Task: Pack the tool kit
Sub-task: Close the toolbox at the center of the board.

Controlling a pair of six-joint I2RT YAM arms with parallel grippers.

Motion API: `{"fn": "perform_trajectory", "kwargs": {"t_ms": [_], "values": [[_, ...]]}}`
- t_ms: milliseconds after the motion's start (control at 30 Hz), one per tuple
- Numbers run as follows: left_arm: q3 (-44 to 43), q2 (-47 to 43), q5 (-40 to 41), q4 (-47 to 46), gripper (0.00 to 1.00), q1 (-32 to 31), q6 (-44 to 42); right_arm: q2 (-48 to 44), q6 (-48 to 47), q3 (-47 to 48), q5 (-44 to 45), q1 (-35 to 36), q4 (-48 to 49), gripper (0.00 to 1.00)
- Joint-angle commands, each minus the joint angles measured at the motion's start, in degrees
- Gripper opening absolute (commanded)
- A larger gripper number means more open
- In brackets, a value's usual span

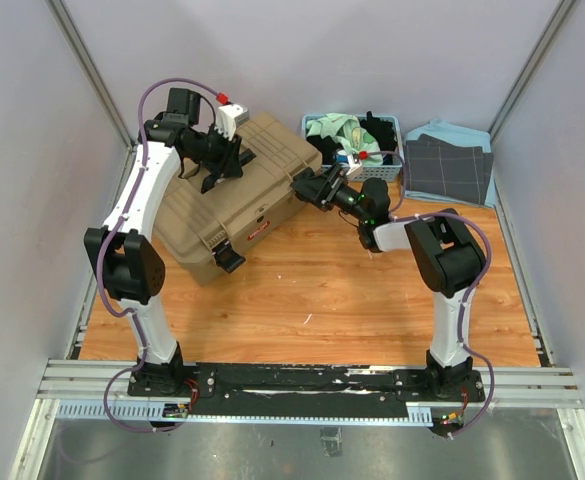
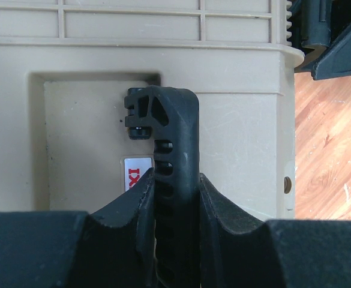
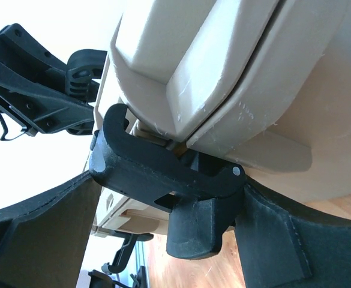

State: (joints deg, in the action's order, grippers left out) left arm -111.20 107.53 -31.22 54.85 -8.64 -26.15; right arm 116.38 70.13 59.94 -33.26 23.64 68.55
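The tan toolbox (image 1: 262,200) lies at the back left with its lid down. My left gripper (image 1: 219,165) is over the lid and is shut on the black handle (image 2: 175,138), which stands upright between the fingers (image 2: 124,210) next to the red label (image 2: 134,175). My right gripper (image 1: 306,186) is at the box's right side. Its jaws are spread wide around a black latch (image 3: 163,171) that is swung out from the box, and the right finger (image 3: 271,240) touches the latch. No hammer, screwdrivers or pliers are in view.
A second black latch (image 1: 229,261) hangs open at the box's front edge. A blue basket (image 1: 392,170) of cloths stands at the back centre, with a folded grey-blue cloth (image 1: 450,165) to its right. Bare wooden tabletop (image 1: 312,310) lies in front.
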Motion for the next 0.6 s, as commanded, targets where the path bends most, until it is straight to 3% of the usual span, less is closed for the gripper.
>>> {"fn": "perform_trajectory", "kwargs": {"t_ms": [0,267,567], "values": [[2.38,3.48,-3.05,7.72,0.0,-2.52,-3.11,0.28,8.68,0.5,9.91,-0.76,8.98,0.81],[2.56,3.65,-3.31,7.67,0.0,-2.5,-3.38,1.22,15.05,-3.76,16.75,-0.62,11.73,0.78],[2.1,3.77,-2.91,7.69,0.0,-2.45,-3.42,7.28,21.16,-0.37,17.48,-0.44,19.79,0.81]]}}
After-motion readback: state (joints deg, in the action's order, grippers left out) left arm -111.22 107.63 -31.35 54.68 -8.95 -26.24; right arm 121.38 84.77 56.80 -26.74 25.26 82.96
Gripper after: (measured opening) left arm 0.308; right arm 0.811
